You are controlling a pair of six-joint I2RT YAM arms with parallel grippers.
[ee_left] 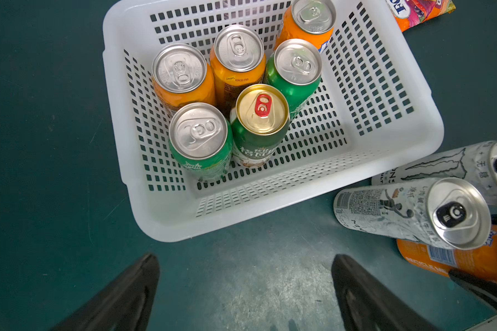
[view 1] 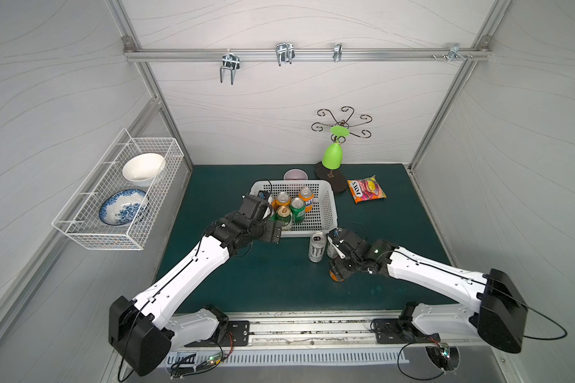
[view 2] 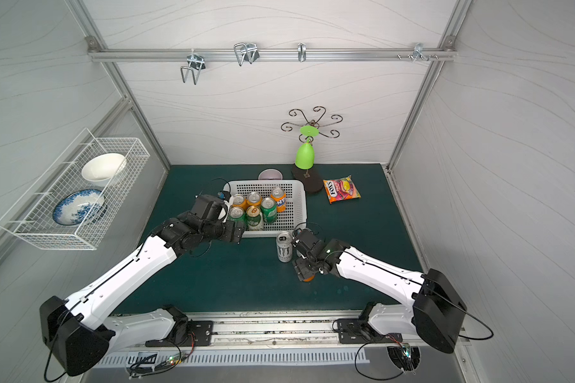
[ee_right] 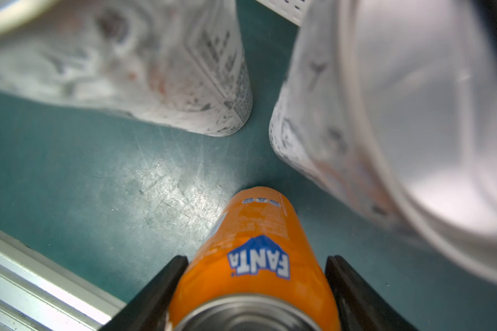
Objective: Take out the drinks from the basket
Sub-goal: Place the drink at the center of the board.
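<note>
Straddling an orange Fanta can (ee_right: 257, 229) that stands upright on the dark green counter (ee_right: 98, 177), the right pincer (ee_right: 256, 258) has one black finger close on each side of it. Whether they press the can or stand just off it I cannot tell. Just past that can, toward the basket, stand a tall silver-white can (ee_left: 408, 212) and another silver-white can (ee_left: 448, 166) bearing a claw mark, close together with their bases apart. All three are outside the basket, near its front right corner. The left pincer (ee_left: 246, 258) hangs with its fingers spread wide and nothing between them, over bare counter just in front of the near wall of the white perforated basket (ee_left: 270, 206). Six cans stand upright inside, bunched toward its left side in both top views: a gold-topped green-and-white can (ee_left: 260, 114) and a green Sprite can (ee_left: 201, 137) nearest the front, a second green can (ee_left: 296, 68) and two plain orange cans (ee_left: 181, 74) behind them, and another Fanta can (ee_left: 307, 23) by the far wall. A pale bowl (view 1: 295, 174) sits just behind the basket. A Fox's candy bag (view 1: 366, 189) lies well to its right. A white wire rack (view 1: 80, 232) on the left wall holds two bowls.
</note>
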